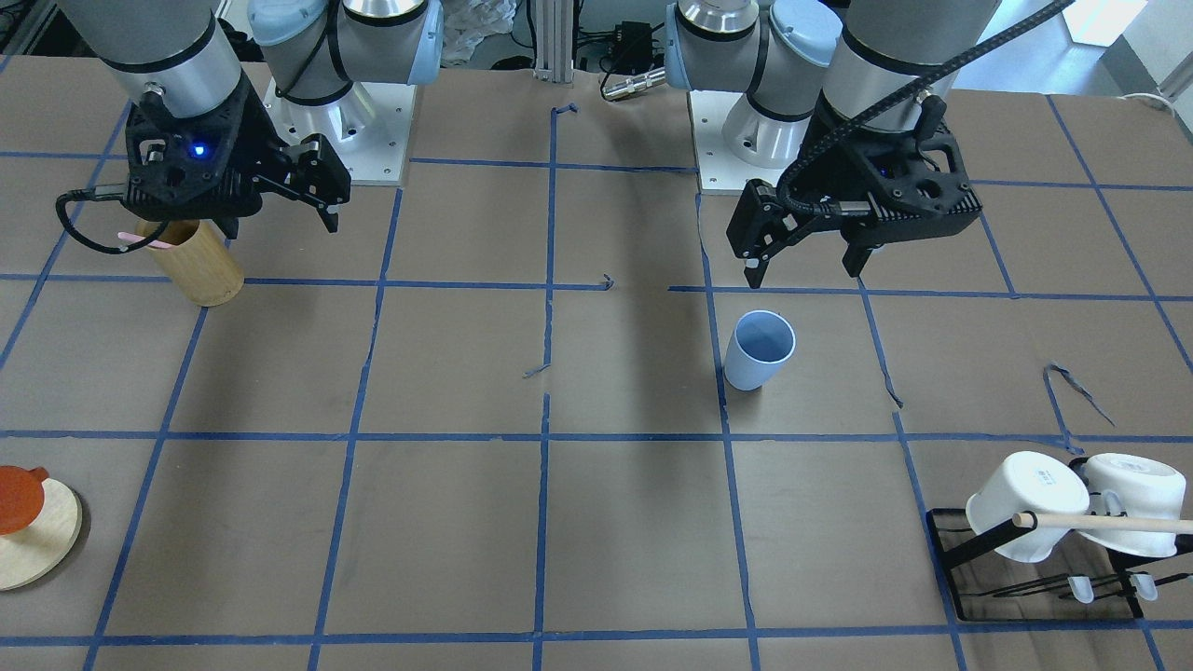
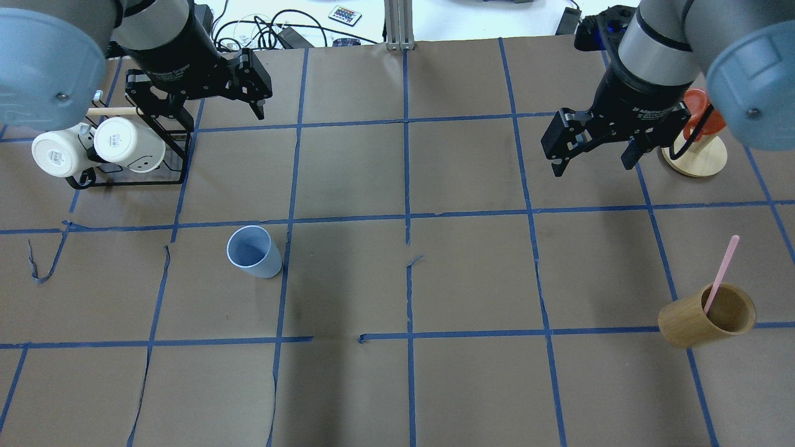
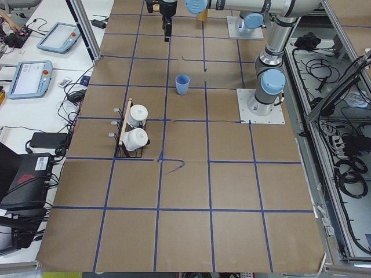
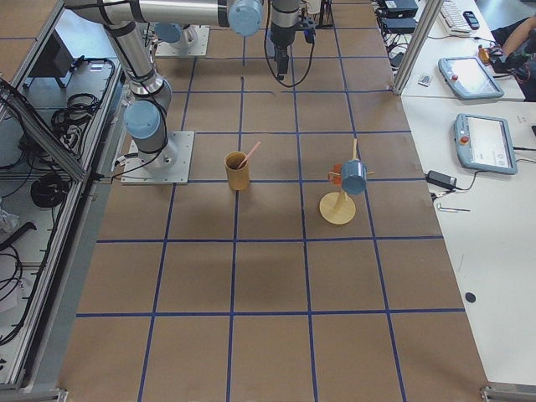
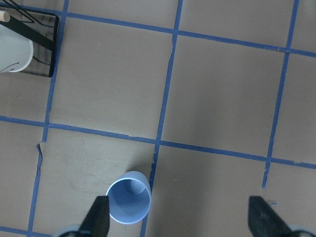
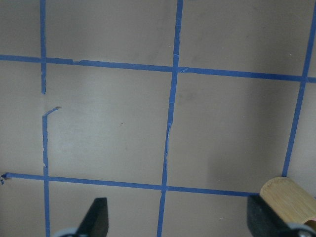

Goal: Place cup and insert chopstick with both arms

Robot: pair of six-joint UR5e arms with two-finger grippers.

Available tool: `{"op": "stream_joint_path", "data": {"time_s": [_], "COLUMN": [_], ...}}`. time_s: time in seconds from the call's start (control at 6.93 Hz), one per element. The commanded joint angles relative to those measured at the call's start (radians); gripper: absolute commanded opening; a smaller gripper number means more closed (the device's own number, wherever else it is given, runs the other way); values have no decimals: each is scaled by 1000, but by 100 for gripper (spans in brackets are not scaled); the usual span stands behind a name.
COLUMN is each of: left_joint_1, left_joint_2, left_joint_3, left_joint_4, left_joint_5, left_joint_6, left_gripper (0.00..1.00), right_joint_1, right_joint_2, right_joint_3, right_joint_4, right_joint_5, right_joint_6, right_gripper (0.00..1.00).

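Chopstick shows overhead, apparently only its tip frontally; left hand and right hand gape empty.

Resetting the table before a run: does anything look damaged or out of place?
Nothing is tipped: the cup stands upright, the chopstick leans in the bamboo holder. Only the grid is worn: a loose tape strip lies askew near the mug rack, and a line has a gap near the table's middle.
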Motion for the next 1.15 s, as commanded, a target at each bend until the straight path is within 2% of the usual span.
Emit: {"op": "stream_joint_path", "data": {"time_s": [0.0,1.01], "left_joint_1": [-2,0], "left_joint_2": [3,7], "left_joint_3": [7,1], "left_joint_4": [-26,-26], "left_joint_5": [0,0], "left_joint_6": [2,2], "left_gripper": [100,100], "right_joint_1": [-2,-6], "right_joint_2": [1,2], "right_joint_3": [2,2], "right_joint_4": [5,-9], "right_joint_5": [-1,-1], "right_joint_6": [1,4], "right_gripper": [100,100]}}
